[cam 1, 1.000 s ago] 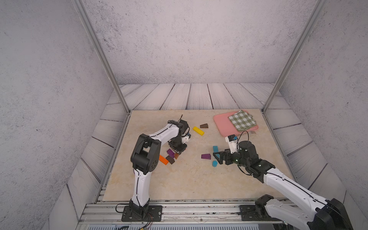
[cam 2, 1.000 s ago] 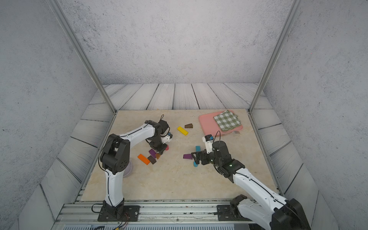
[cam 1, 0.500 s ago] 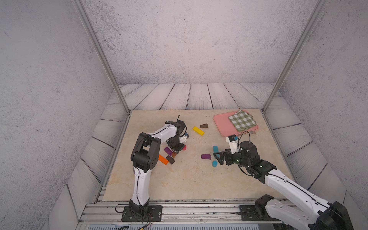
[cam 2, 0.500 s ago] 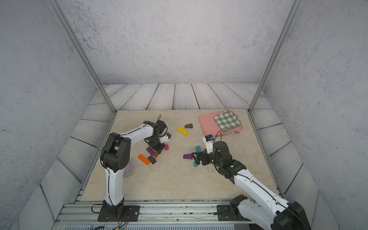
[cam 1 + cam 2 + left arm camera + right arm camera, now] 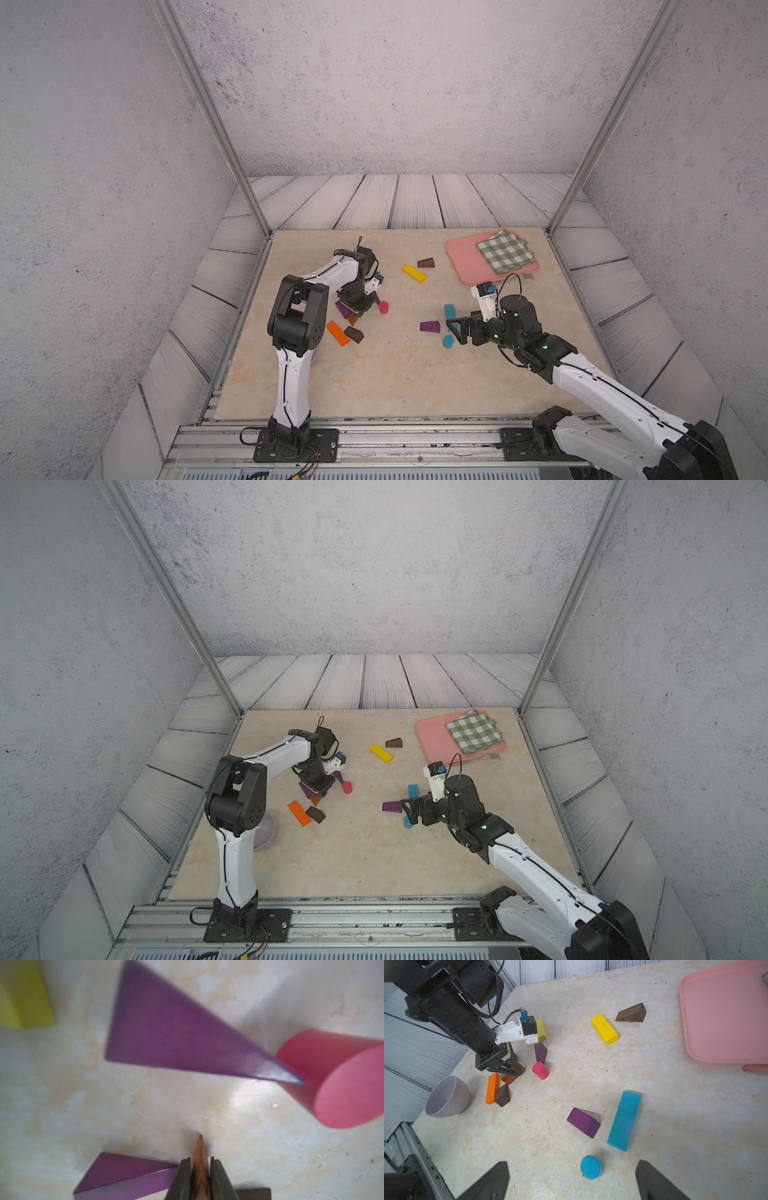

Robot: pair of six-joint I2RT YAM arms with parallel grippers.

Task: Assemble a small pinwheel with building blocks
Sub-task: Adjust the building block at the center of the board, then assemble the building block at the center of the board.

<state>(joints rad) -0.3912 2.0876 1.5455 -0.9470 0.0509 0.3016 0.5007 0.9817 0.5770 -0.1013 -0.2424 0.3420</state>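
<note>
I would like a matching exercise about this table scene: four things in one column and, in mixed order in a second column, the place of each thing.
Things
1. reddish-brown wooden wedge
2. blue short cylinder block
3. green checked cloth
4. bright yellow bar block

Places
A. lying on the pink tray
B. just before the fingertips of the open right gripper
C. pinched in the shut left gripper
D. beside a dark brown wedge, near the tray

Pairs: 1-C, 2-B, 3-A, 4-D
</note>
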